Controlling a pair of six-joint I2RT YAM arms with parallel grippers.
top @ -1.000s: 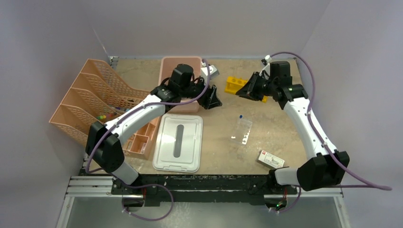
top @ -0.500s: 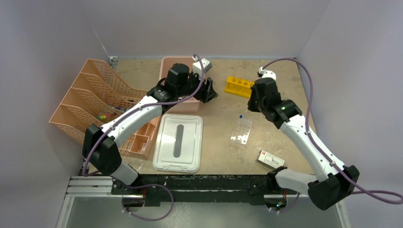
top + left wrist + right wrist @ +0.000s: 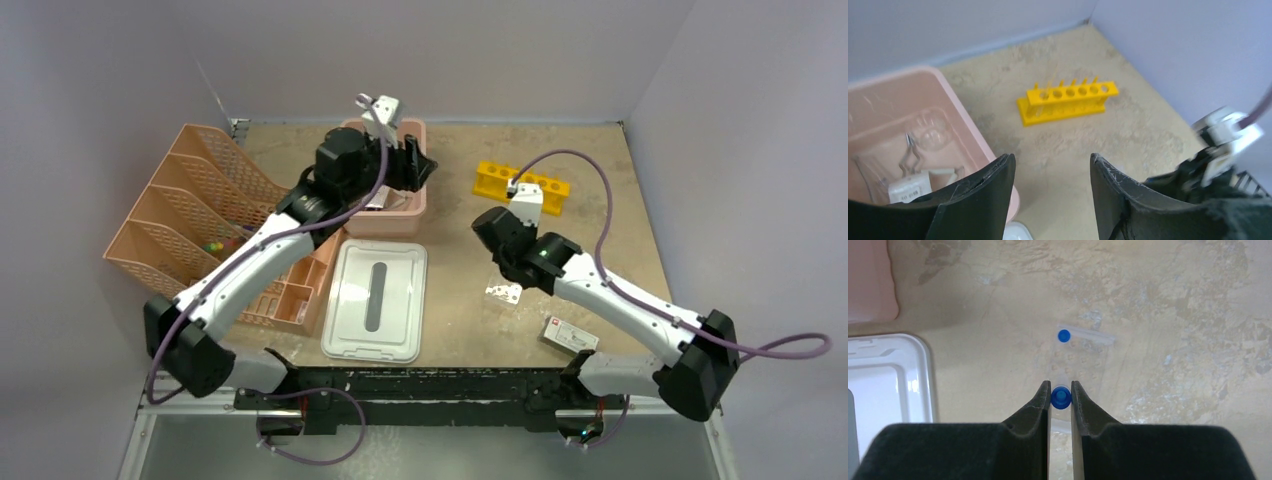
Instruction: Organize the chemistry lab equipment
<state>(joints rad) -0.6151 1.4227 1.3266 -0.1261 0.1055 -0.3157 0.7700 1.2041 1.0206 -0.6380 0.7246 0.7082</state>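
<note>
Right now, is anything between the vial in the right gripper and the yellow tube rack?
Nothing visible. The right gripper is shut on the blue-capped vial; only bare table lies between it and the yellow tube rack. The left gripper hangs open by the pink tub, off that line.

Matt, mottled beige counter (image 3: 1173, 300), looks rough and worn. Smooth hard plastic on the yellow tube rack (image 3: 1068, 97), slight sheen. Same deal for the pink tub (image 3: 893, 95); glossier on the white lid (image 3: 400, 300). Thin bare metal wire for the tongs (image 3: 910, 152), clear and glassy for the round dish (image 3: 930, 132). Shiny plastic cap on the blue-capped vial (image 3: 1060, 397), rigid see-through plastic for the clear vial holder. Matt black left fingers (image 3: 983, 200), scuffed with fine scratches. Perforated plastic mesh on the peach organizer (image 3: 190, 190).
</note>
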